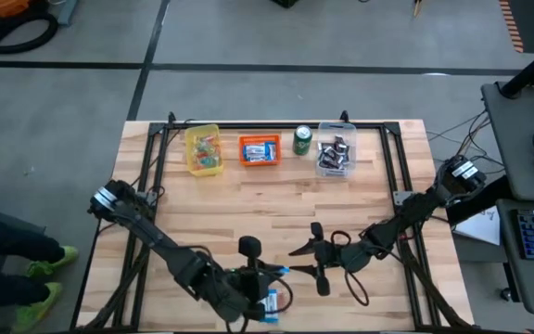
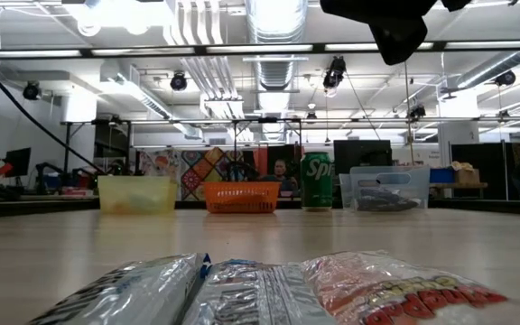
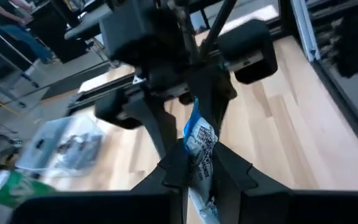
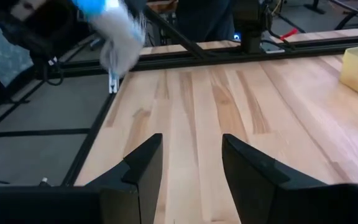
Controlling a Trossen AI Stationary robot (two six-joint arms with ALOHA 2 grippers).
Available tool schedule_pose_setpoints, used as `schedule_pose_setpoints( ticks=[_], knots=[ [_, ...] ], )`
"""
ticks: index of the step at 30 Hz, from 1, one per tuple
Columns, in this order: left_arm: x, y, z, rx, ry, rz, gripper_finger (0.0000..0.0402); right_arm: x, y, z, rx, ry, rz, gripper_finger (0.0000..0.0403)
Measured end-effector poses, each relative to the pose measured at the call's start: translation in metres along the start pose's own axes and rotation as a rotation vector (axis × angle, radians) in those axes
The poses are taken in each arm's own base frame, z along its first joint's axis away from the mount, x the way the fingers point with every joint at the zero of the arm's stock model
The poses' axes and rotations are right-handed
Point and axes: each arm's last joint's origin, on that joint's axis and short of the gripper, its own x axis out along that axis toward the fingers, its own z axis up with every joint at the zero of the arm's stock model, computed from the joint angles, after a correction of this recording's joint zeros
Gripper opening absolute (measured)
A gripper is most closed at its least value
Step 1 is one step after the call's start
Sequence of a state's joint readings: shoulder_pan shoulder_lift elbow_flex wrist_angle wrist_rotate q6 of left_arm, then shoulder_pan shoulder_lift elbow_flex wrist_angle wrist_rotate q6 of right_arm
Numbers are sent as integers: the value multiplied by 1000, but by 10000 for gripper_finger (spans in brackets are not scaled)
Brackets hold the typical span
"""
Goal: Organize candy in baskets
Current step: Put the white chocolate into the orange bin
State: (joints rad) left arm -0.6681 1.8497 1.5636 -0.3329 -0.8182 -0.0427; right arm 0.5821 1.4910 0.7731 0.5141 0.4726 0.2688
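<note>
Left gripper point(image 3: 199, 163): I see it pinched shut on a blue-and-white candy bar point(image 3: 197, 140), near the table's front edge.
Right gripper point(image 4: 191, 163): fingers apart, empty, just beside it.
Baskets: yellow basket point(image 1: 203, 151), orange basket point(image 1: 260, 149), clear basket point(image 1: 336, 148) along the far edge.
Risk: I judge the thin wrapper could slip from the pinch in transit.

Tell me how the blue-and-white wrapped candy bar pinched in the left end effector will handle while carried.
The blue-and-white wrapped candy bar likely flops: its crinkled wrapper stands loose above the left end effector. It seems light, hanging from a pinch on one end. The glossy film could slip, so slow moves are safer.
</note>
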Motion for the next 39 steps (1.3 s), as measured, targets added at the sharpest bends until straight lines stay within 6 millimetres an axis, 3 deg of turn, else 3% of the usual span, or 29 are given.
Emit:
schedule_pose_setpoints(
  ticks=[4, 11, 20, 31, 34, 39],
  knots=[
    [4, 3, -27, -71, -60, 4, 25, 0, 0, 0, 8, 1, 1, 153],
    [17, 15, -60, -203, -181, 179, 25, 3, -3, 0, 38, 0, -14, 153],
    [28, 25, -68, -255, -191, 223, 25, 15, -13, -2, 76, -75, -149, 185],
    [38, 39, -72, -256, -156, 331, 25, 19, -17, -3, 86, -91, -161, 212],
    [44, 54, -75, -218, -101, 367, 25, 19, -17, -2, 86, -89, -161, 211],
    [53, 102, -85, -168, 50, 400, 25, 18, -18, -2, 77, -74, -165, 210]
  ],
)
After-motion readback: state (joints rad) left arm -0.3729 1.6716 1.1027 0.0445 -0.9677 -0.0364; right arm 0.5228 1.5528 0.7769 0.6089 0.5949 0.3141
